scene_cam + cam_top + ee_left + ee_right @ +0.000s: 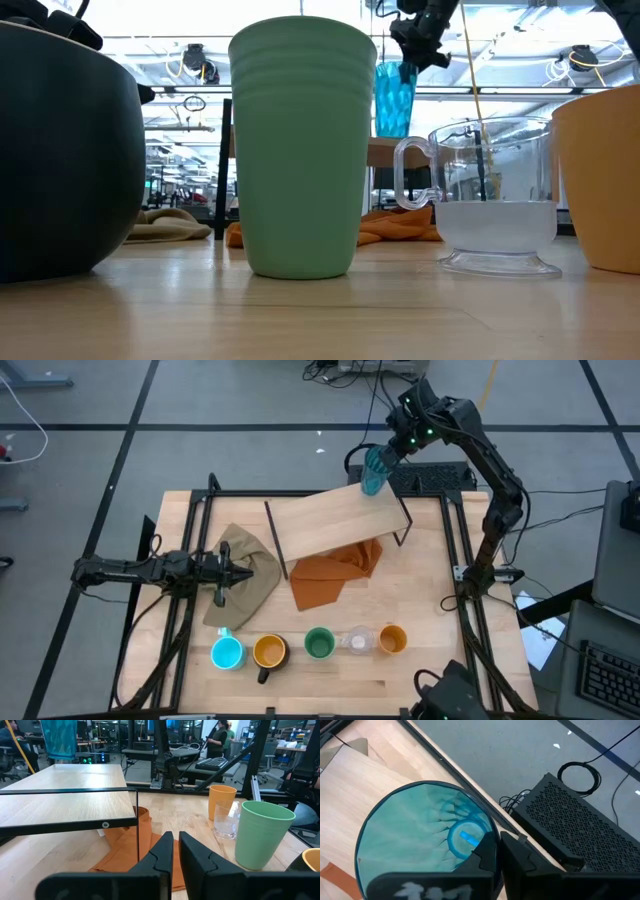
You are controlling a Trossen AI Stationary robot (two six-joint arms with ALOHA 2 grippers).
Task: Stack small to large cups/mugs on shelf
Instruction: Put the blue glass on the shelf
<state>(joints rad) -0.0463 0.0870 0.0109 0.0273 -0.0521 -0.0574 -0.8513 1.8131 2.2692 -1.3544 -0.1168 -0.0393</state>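
High view: right gripper point(385, 452) clamped on rim of teal tumbler point(375, 471), at far right corner of the plywood shelf point(335, 520), right by its edge; whether the tumbler touches the board can't be told. Rest of the shelf board bare, smooth light ply on thin black legs. Orange cloth point(335, 575) partly under the shelf, tan cloth point(245, 570) just left of it. Left gripper point(228, 570) well above the tan cloth, arm stretched flat from the table's left edge, jaws nearly closed, nothing between them. Row along the near edge: blue mug point(227, 653), black mug point(269, 652) with yellow inside, green cup point(319, 644), clear glass point(357, 641), orange cup point(392, 639), small gaps between.

Low view: green cup point(300, 145) ribbed near the rim, matte; handled clear glass point(495, 195) beside it; tumbler point(395, 97) behind, gripper above it.

Left wrist view: dark fingers point(162, 852) almost together, empty; shelf point(65, 800) ahead, open space beneath.

Right wrist view: looking down into the translucent ribbed tumbler point(420, 837), fingers point(487, 852) pinching its wall.
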